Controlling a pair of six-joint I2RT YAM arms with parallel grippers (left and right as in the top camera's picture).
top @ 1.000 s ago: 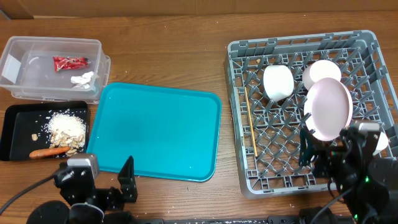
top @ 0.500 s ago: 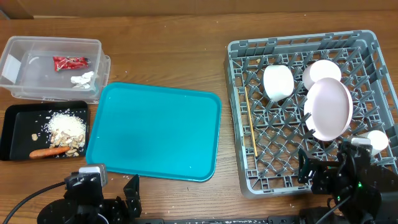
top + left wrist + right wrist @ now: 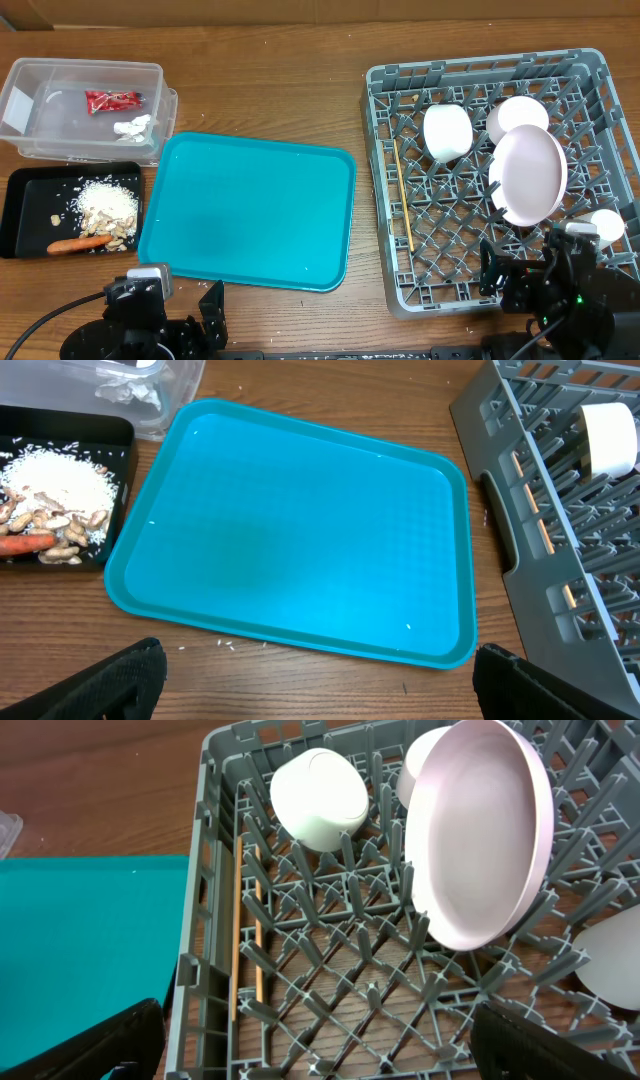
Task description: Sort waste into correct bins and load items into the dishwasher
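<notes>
The grey dish rack (image 3: 386, 200) holds a white plate (image 3: 530, 176) on edge, white cups (image 3: 447, 132) and wooden chopsticks (image 3: 402, 196) along its left side. The clear tub (image 3: 70, 70) holds the red wrapper (image 3: 112, 100) and white tissue (image 3: 132, 127). The black tray (image 3: 20, 210) holds beige-white scraps (image 3: 104, 207) and the carrot (image 3: 78, 243). My left gripper (image 3: 320, 680) is open and empty over bare table in front of the teal tray. My right gripper (image 3: 320, 1040) is open and empty over the rack's front part (image 3: 200, 970).
The flat teal serving tray (image 3: 250, 210) lies bare in the middle, with a few rice grains by its front edge (image 3: 225, 644). Both arms sit at the table's near edge.
Both arms have drawn back toward the near edge over the last second, the right one away from the plate. No change in the last half second.
</notes>
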